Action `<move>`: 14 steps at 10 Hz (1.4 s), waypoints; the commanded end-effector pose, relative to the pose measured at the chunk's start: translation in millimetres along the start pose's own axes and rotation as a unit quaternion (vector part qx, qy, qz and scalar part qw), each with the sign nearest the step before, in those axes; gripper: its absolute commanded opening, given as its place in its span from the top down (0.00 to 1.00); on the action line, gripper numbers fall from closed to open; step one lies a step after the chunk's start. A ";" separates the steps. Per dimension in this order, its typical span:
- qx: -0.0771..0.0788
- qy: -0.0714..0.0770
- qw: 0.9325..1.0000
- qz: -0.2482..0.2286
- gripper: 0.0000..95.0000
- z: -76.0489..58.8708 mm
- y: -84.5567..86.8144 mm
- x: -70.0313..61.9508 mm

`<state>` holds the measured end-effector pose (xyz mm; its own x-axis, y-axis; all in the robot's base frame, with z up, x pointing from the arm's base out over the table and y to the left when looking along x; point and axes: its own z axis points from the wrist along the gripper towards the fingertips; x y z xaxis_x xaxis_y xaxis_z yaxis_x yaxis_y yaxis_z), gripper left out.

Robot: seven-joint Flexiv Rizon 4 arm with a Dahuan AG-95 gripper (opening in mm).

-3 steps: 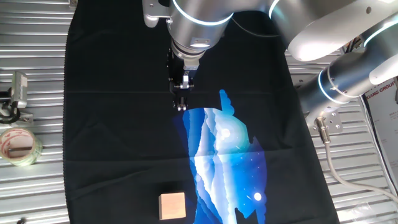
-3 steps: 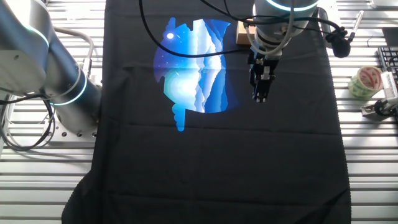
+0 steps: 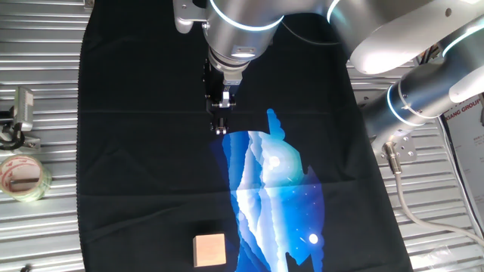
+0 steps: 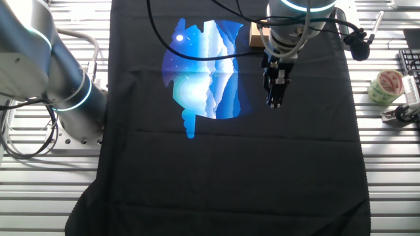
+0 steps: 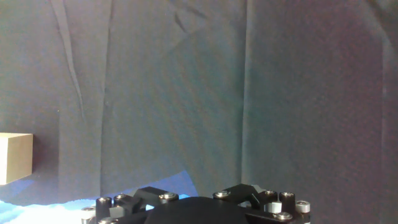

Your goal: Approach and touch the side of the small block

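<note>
Your gripper [image 3: 219, 125] hangs with fingers wide open above the black cloth [image 3: 136, 151], well apart from the small block [image 3: 209, 250], a cube lying flat, no long axis, beside the blue print [image 3: 276, 196].

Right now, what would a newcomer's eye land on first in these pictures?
Probably the bright blue mountain print glowing mid-way across the black cloth. Next, the gripper hanging near the print's tip, fingers wide apart, well apart from the small block at the cloth's near edge. A tape roll sits off the cloth.

Even overhead light, fixed views sharp, hand view soft, dim
</note>
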<state>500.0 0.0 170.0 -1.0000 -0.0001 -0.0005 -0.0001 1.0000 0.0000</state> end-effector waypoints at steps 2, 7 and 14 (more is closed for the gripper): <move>0.011 -0.031 0.999 0.023 1.00 0.0 0.0 0.0; 0.011 -0.030 0.999 0.023 1.00 0.0 0.0 0.0; 0.011 -0.030 0.999 0.024 1.00 0.0 0.1 0.0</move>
<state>498.9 -0.1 170.5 -0.9969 0.0476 -0.0625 0.0489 0.9986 -0.0198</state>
